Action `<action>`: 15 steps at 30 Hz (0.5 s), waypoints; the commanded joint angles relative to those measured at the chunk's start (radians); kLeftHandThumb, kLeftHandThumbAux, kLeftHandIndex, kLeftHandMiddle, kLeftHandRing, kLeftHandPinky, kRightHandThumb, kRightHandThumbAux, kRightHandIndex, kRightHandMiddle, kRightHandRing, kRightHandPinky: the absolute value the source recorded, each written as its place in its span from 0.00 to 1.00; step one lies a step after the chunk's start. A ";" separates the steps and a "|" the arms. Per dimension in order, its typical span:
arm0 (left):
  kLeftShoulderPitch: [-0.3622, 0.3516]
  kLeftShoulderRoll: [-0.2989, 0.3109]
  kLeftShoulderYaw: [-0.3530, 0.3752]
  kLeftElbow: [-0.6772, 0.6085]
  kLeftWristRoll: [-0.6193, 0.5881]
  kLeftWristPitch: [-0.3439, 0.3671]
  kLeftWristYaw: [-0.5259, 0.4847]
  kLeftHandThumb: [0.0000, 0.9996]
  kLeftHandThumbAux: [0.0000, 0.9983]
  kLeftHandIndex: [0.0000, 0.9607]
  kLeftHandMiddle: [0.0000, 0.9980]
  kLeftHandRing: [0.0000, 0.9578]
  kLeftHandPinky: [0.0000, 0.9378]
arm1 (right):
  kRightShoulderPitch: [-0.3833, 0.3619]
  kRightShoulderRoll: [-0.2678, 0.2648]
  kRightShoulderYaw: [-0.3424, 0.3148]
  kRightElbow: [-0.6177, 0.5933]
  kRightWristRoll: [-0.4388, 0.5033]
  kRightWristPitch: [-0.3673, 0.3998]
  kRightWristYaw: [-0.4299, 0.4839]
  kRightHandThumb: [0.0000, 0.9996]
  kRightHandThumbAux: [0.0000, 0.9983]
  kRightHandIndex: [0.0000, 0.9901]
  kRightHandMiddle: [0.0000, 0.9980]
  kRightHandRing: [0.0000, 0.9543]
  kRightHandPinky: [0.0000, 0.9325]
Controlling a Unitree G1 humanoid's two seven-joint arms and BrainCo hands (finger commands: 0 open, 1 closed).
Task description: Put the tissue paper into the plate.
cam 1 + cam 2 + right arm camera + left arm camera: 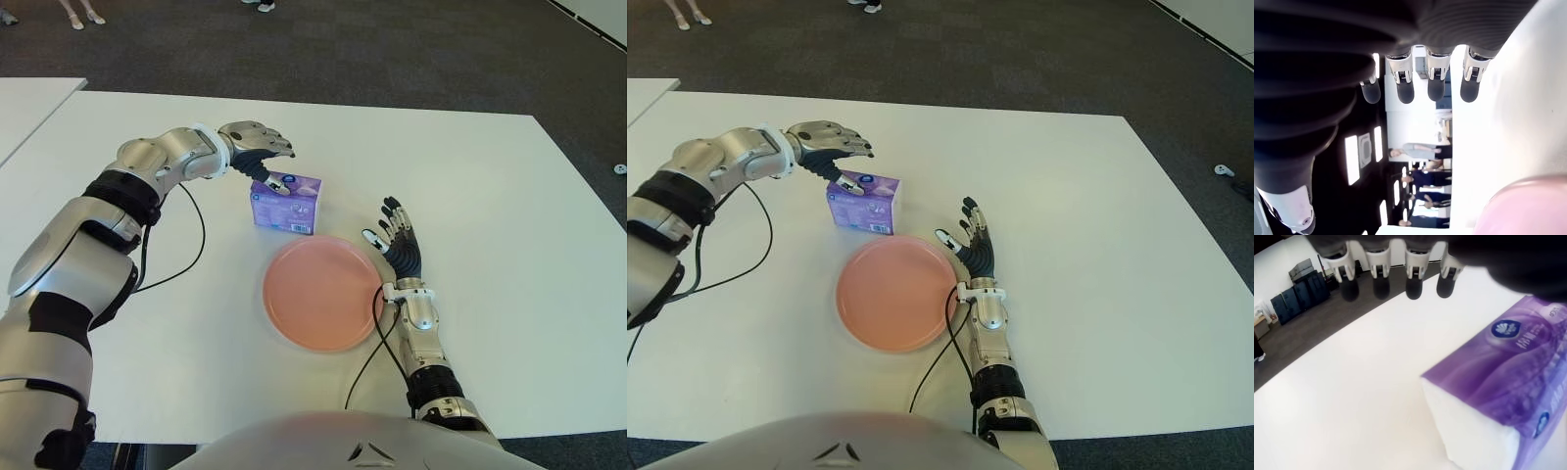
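Observation:
A purple pack of tissue paper [286, 204] stands on the white table [490, 186], just behind the pink plate [323, 294]. My left hand [260, 147] hovers over the pack's left top corner, its thumb tip down at the pack's top. In the left wrist view the fingers [1381, 284] are stretched out straight, holding nothing, with the pack [1498, 382] beneath the palm. My right hand [397, 235] shows beside the plate's right rim, fingers spread and empty. The plate holds nothing.
A black cable [191, 245] loops on the table left of the pack, and another [367, 362] runs by the plate's near right edge. A second white table [29, 108] stands at the far left. Dark carpet lies beyond the far edge.

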 commanded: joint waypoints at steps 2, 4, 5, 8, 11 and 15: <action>0.042 0.012 0.014 -0.029 -0.039 -0.026 -0.054 0.56 0.06 0.00 0.00 0.00 0.00 | 0.073 0.018 -0.004 0.076 0.027 0.017 0.008 0.11 0.66 0.01 0.01 0.00 0.03; 0.046 0.014 0.018 -0.033 -0.050 -0.035 -0.065 0.56 0.06 0.00 0.00 0.00 0.00 | 0.073 0.018 -0.003 0.076 0.026 0.018 0.008 0.11 0.66 0.01 0.02 0.00 0.03; 0.048 0.015 0.020 -0.035 -0.055 -0.039 -0.069 0.56 0.06 0.00 0.00 0.00 0.00 | 0.073 0.018 -0.003 0.075 0.026 0.019 0.008 0.11 0.66 0.01 0.02 0.00 0.03; 0.052 0.016 0.026 -0.038 -0.069 -0.051 -0.081 0.56 0.06 0.00 0.00 0.00 0.00 | 0.073 0.018 -0.003 0.073 0.026 0.023 0.009 0.11 0.67 0.01 0.02 0.00 0.03; 0.057 0.017 0.032 -0.041 -0.082 -0.061 -0.092 0.56 0.06 0.00 0.00 0.00 0.00 | 0.074 0.018 -0.003 0.071 0.025 0.024 0.010 0.11 0.67 0.01 0.01 0.00 0.03; 0.065 0.019 0.039 -0.044 -0.093 -0.073 -0.104 0.56 0.06 0.00 0.00 0.00 0.00 | 0.077 0.019 -0.002 0.064 0.025 0.027 0.010 0.10 0.67 0.01 0.01 0.00 0.03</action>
